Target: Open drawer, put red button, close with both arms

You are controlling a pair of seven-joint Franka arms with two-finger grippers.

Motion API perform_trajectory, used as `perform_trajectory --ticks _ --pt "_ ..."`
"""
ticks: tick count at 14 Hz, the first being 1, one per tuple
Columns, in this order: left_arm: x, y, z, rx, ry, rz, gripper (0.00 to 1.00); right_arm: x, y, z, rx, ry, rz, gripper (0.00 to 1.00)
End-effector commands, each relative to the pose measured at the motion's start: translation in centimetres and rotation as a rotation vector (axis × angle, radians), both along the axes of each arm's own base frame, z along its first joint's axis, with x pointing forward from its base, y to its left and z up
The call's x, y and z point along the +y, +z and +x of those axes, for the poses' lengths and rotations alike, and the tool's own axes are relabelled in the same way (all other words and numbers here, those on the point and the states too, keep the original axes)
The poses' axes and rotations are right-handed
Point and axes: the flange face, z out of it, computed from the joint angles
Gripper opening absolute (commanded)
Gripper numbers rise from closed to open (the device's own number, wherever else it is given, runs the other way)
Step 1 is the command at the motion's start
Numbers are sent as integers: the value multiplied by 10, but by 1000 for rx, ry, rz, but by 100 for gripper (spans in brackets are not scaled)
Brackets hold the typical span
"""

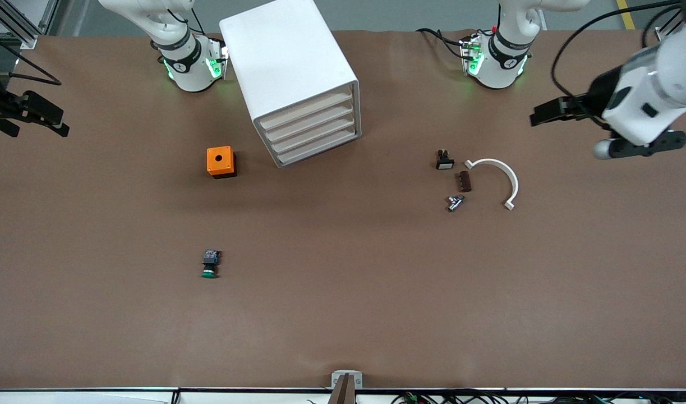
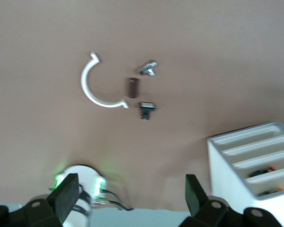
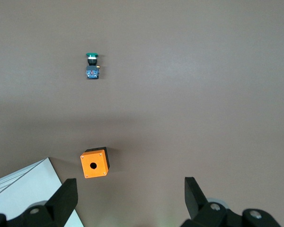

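Note:
The white drawer cabinet (image 1: 298, 73) stands near the robots' bases, with all its drawers shut. It also shows in the left wrist view (image 2: 248, 163) and the right wrist view (image 3: 23, 189). No red button shows on the table. In the left wrist view a dark thing with a bit of red (image 2: 261, 172) shows inside one drawer; I cannot tell what it is. My left gripper (image 1: 539, 116) is open and empty, up in the air over the left arm's end of the table (image 2: 128, 194). My right gripper (image 1: 34, 126) is open and empty over the right arm's end (image 3: 130, 194).
A green-capped button (image 1: 210, 264) (image 3: 92, 65) lies nearer the front camera than an orange box (image 1: 220, 161) (image 3: 95, 163). Toward the left arm's end lie a white curved piece (image 1: 502, 177) (image 2: 92, 87), a small black switch (image 1: 444, 160), a brown piece (image 1: 464, 181) and a metal piece (image 1: 455, 202).

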Motion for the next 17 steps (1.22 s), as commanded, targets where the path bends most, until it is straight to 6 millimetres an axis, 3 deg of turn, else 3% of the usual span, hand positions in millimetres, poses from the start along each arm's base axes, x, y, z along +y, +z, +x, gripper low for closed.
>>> perform_trajectory --ticks 1,2,4,8,12,17 --pt "48 2 -20 -40 -64 7 99 -1 4 -9 -9 9 -9 100" --pt "68 -1 -23 -65 -72 -3 99 -1 4 -9 -11 10 -9 100" --pt "84 -10 -28 -114 -75 -5 99 -1 6 -9 -22 9 -10 100" --pt "85 -44 -34 -219 -71 51 99 0 9 -10 -33 9 -4 100" --pt "87 -40 -22 -301 -77 96 99 0 11 -10 -40 10 -1 100" --pt "82 -18 -7 -354 -96 117 99 1 9 -11 -39 12 -1 100"
